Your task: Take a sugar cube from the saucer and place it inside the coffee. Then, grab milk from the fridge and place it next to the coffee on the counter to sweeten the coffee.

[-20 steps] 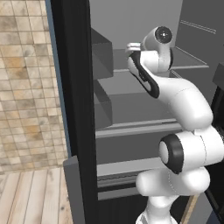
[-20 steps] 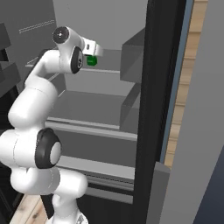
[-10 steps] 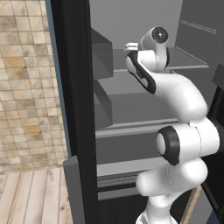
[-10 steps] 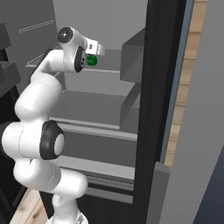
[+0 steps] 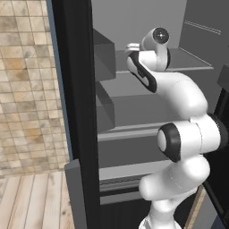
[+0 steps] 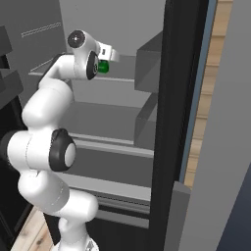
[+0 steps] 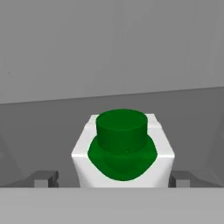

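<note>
While I am reaching the arm deep into the fridge (image 5: 74, 112), the claw (image 7: 114, 178) is standing spread wide, one finger tip (image 7: 43, 178) showing on each side of the milk (image 7: 122, 153) in the hand view. The carton is sitting between the tips, and I cannot tell from that view whether either pad is touching its white sides; I am judging that nothing is gripped yet. I am holding the hand level and pointed straight at the carton so that the fingers are bracketing its flat walls rather than its corners, which should give a square pinch when I bring them together.

In the right base view, the milk's green top (image 6: 103, 67) is peeking out just past the wrist, which places the carton on the upper shelf (image 6: 122, 62) at the height of the hand. The milk is standing upright on that grey shelf, its round green cap facing the camera above the green collar.

Beyond the carton, the shelf is running on to the grey back wall (image 7: 109, 43). The lower shelves (image 5: 134, 94) are lying below the arm, with boxy grey door racks (image 5: 105, 53) to the side.
</note>
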